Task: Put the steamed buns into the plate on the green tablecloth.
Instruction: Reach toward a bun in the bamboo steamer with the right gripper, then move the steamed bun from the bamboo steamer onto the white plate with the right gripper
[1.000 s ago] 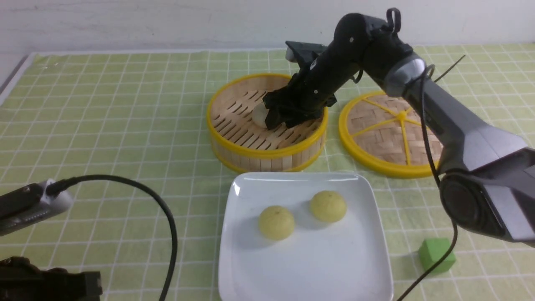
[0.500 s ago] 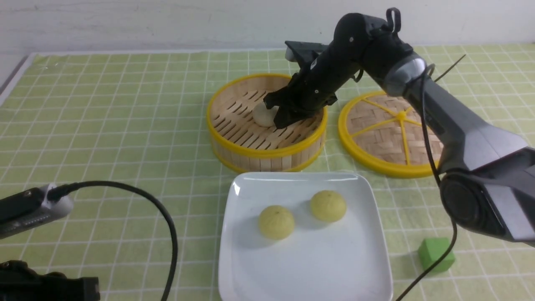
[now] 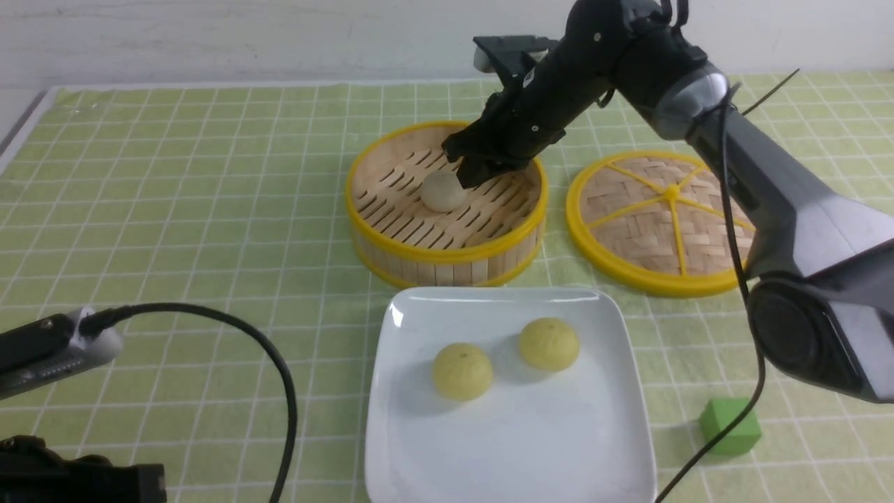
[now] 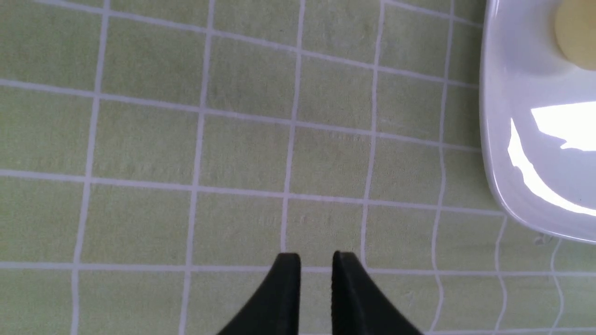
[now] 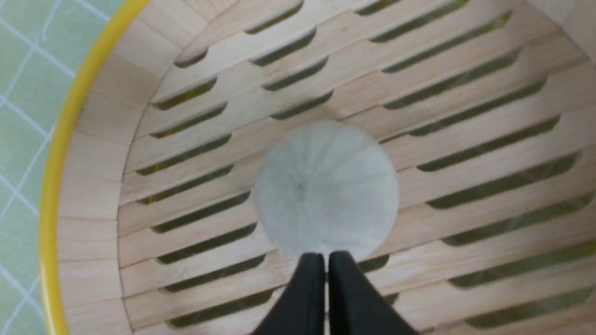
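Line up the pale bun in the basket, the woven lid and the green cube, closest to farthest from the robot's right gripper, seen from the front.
1. Pale bun: inside the basket, right next to the right gripper.
2. Woven lid: lying to the basket's right.
3. Green cube: at the front right, farthest from the right gripper.

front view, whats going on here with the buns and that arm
The right gripper is shut and empty just above the pale bun, which lies in the bamboo basket. Two yellow-green buns already sit on the white plate. The left gripper, slightly open and holding nothing, hangs over the green tablecloth beside the plate.
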Action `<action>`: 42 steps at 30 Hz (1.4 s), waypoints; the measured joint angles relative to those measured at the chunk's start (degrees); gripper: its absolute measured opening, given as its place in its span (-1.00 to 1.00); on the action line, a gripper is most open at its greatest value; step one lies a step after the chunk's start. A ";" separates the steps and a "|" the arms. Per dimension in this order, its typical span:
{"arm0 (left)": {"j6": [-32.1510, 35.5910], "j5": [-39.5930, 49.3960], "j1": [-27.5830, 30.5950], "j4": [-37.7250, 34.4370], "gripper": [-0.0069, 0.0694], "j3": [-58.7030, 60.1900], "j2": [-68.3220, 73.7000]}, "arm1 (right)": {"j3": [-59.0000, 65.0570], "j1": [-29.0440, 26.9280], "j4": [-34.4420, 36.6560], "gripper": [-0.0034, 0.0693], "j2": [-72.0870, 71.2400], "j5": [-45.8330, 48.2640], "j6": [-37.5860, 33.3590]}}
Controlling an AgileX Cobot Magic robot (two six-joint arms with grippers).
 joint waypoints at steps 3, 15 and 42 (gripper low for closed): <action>0.00 0.11 0.00 0.00 -0.45 0.00 0.00 | 0.00 0.62 -1.44 -0.42 0.00 -1.59 -0.04; 0.00 0.22 0.00 0.68 -0.44 0.00 0.00 | 0.00 0.44 -1.19 0.48 1.36 -1.96 -1.67; 0.00 1.47 0.00 1.91 -0.39 0.00 0.00 | 0.05 -3.08 3.54 -0.85 0.94 3.83 -10.32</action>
